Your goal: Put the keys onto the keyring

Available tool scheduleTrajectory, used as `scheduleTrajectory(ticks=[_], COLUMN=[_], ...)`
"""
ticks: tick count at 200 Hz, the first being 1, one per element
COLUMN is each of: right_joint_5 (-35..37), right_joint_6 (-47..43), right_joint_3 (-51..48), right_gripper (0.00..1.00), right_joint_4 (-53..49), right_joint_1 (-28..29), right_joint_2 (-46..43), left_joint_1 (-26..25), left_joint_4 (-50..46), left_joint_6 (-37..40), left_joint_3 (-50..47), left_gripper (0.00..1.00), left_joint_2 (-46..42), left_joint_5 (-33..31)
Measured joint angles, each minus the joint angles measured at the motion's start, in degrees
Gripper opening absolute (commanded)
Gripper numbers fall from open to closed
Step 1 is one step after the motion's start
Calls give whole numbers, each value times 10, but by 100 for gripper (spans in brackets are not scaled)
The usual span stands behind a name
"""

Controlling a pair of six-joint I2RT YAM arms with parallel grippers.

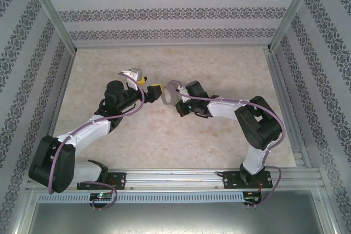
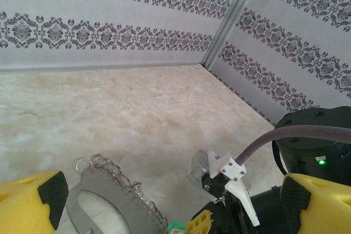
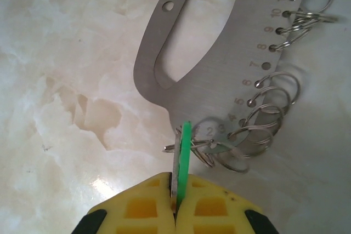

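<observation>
Right gripper [image 3: 176, 187]: yellow fingers closed on the keys [image 3: 185, 146], the green tag edge-on against the keyring [image 3: 208, 75], beside its numbered split rings [image 3: 274, 89]. Left wrist view: left gripper [image 2: 175, 204] spread wide and empty, the keyring between its pads; the right arm's wrist crowds the lower right over the marble table [image 2: 137, 108].

The left arm [image 1: 88, 130] and right arm [image 1: 222, 108] have white links and black joints, a purple-grey cable [image 2: 290, 132] looping along each. Yellow waffle-patterned jaws, black-backed; green light [image 2: 321, 161] on one joint.

Flat grey oval metal keyring [image 3: 214, 64]: numerals 2 to 12 stamped in a row along 1 edge.
</observation>
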Motion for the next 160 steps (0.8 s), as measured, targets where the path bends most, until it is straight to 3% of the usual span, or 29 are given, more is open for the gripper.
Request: scheduleTrajectory(ticks=[37, 56, 73, 160], right_joint_5=[-3, -7, -14, -19], right_joint_6=[10, 16, 26, 52], right_joint_3=[-12, -16, -32, -118], right_gripper=[0, 35, 53, 97], right_joint_4=[4, 4, 9, 0], right_joint_1=[12, 15, 19, -12], right_joint_2=[0, -3, -19, -258], left_joint_1=[0, 0, 0, 0], left_joint_4=[-4, -7, -11, -3], left_joint_6=[0, 0, 0, 4], left_joint_3=[0, 0, 0, -7], left_gripper=[100, 100, 100, 100], left_joint_2=[2, 5, 9, 10], left_joint_5=[3, 3, 3, -39])
